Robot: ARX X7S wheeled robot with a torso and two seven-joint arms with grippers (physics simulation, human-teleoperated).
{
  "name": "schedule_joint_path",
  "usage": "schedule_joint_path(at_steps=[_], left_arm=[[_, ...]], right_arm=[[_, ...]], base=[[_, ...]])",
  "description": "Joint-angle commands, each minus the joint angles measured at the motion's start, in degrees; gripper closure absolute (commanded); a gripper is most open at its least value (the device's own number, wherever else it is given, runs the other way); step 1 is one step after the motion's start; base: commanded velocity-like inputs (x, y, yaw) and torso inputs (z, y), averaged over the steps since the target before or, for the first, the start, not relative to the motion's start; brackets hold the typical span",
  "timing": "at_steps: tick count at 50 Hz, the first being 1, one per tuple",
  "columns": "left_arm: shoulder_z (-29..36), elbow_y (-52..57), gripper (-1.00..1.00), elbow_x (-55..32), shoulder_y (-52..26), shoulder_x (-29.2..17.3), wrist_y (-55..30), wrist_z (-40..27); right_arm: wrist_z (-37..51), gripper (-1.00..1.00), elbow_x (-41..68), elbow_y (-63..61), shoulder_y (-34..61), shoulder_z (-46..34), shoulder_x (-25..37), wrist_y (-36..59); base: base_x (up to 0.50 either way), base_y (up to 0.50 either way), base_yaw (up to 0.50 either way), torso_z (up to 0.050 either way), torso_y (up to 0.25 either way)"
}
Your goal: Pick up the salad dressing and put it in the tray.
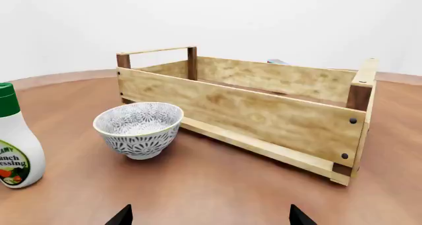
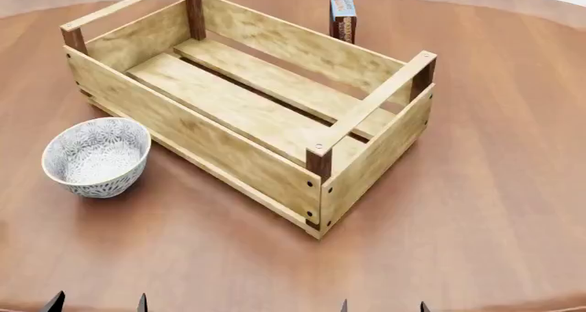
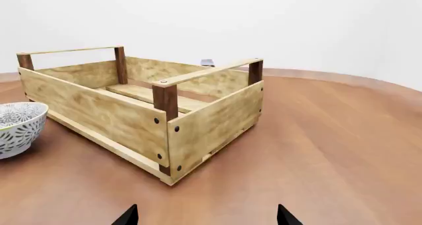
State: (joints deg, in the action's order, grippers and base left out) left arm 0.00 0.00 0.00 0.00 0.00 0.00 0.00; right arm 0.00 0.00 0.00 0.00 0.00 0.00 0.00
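Note:
The salad dressing (image 1: 15, 141), a white bottle with a green cap and a ranch label, stands upright on the table in the left wrist view, beside the bowl; the head view does not show it. The tray (image 2: 247, 99), a light-wood slatted crate with dark corner posts, sits empty mid-table, also seen as the tray (image 1: 264, 111) and the tray (image 3: 145, 106). My left gripper (image 1: 209, 217) is open, well short of the bottle, nothing between its tips. My right gripper (image 3: 205, 216) is open too, near the table's front edge, facing the tray's corner.
A grey-white patterned bowl (image 2: 96, 156) stands left of the tray, between it and the bottle. A blue-and-red carton (image 2: 342, 15) stands upright behind the tray's far side. The round wooden table (image 2: 495, 188) has bare surface to the right.

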Motion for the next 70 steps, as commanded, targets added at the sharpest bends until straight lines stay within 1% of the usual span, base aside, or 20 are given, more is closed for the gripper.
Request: schedule_joint_path(at_steps=[1, 4, 8, 14, 16, 19, 20, 26, 27, 33, 55, 63, 67, 70], left_arm=[[1.4, -0.3, -1.0, -0.4, 0.0, -0.9, 0.1, -1.1], [1.7, 0.0, -1.0, -0.8, -0.1, -1.6, -0.6, -2.6], [2.2, 0.3, -1.0, -2.0, 0.0, -2.2, -0.3, -3.2], [2.6, 0.3, -1.0, -3.3, 0.0, -2.8, -0.6, -4.0], [3.2, 0.7, -1.0, -2.3, 0.1, -3.2, -1.3, -4.8], [3.3, 1.0, -1.0, -3.5, 0.3, -3.6, -1.3, -4.5], [3.7, 1.2, -1.0, -4.5, 0.5, -4.0, -1.0, -3.1], [4.5, 1.3, -1.0, -4.9, 0.7, -4.6, -0.6, -3.1], [4.8, 1.2, -1.0, -4.6, 0.8, -4.7, -0.2, -3.1], [5.5, 1.0, -1.0, -4.1, 0.6, -5.1, -0.2, -4.1], [6.9, 0.1, -1.0, -5.9, -0.3, -6.3, -1.3, -5.5], [7.4, -0.1, -1.0, -6.3, -0.6, -6.6, -1.4, -6.0], [7.5, -0.3, -1.0, -6.4, -0.9, -6.8, -1.8, -6.5], [7.8, 0.0, -1.0, -6.4, -0.8, -6.9, -2.0, -6.8]], right_arm=[[1.2, -1.0, 0.3, -0.1, -0.3, -1.5, 1.0, -1.3], [1.7, -1.0, 1.1, 0.1, -0.2, -2.3, 1.7, -1.2], [2.1, -1.0, 1.5, 0.0, -0.7, -3.2, 2.4, -2.7], [2.7, -1.0, 2.6, 0.4, -0.3, -4.0, 3.0, -1.7], [2.8, -1.0, 2.6, -0.1, -0.6, -4.4, 3.3, -1.7], [3.0, -1.0, 3.5, 0.1, -0.4, -4.4, 3.5, -1.1], [3.1, -1.0, 3.8, 0.0, -0.3, -4.4, 3.5, -0.7], [3.4, -1.0, 5.3, -0.3, -0.5, -4.4, 3.9, -1.6], [3.1, -1.0, 5.2, -0.6, -1.2, -4.8, 4.1, -3.5], [4.0, -1.0, 4.4, 0.1, -1.2, -5.5, 4.6, -5.1], [5.6, -1.0, 6.0, 0.6, -0.3, -7.1, 6.0, -3.3], [6.3, -1.0, 5.9, 1.1, 0.2, -7.8, 6.4, -3.4], [7.2, -1.0, 4.6, 1.0, 0.6, -8.6, 6.7, -1.9], [7.8, -1.0, 4.1, 0.6, 0.2, -8.8, 6.8, -3.2]], base=[[0.0, 0.0, 0.0, 0.0, 0.0], [0.0, 0.0, 0.0, 0.0, 0.0], [0.0, 0.0, 0.0, 0.0, 0.0], [0.0, 0.0, 0.0, 0.0, 0.0], [0.0, 0.0, 0.0, 0.0, 0.0], [0.0, 0.0, 0.0, 0.0, 0.0], [0.0, 0.0, 0.0, 0.0, 0.0], [0.0, 0.0, 0.0, 0.0, 0.0], [0.0, 0.26, 0.0, 0.0, 0.0], [0.0, 0.5, 0.0, 0.0, 0.0], [0.0, 0.5, 0.0, 0.0, 0.0], [0.0, 0.15, 0.0, 0.0, 0.0], [0.0, 0.0, 0.0, 0.0, 0.0], [0.0, 0.0, 0.0, 0.0, 0.0]])
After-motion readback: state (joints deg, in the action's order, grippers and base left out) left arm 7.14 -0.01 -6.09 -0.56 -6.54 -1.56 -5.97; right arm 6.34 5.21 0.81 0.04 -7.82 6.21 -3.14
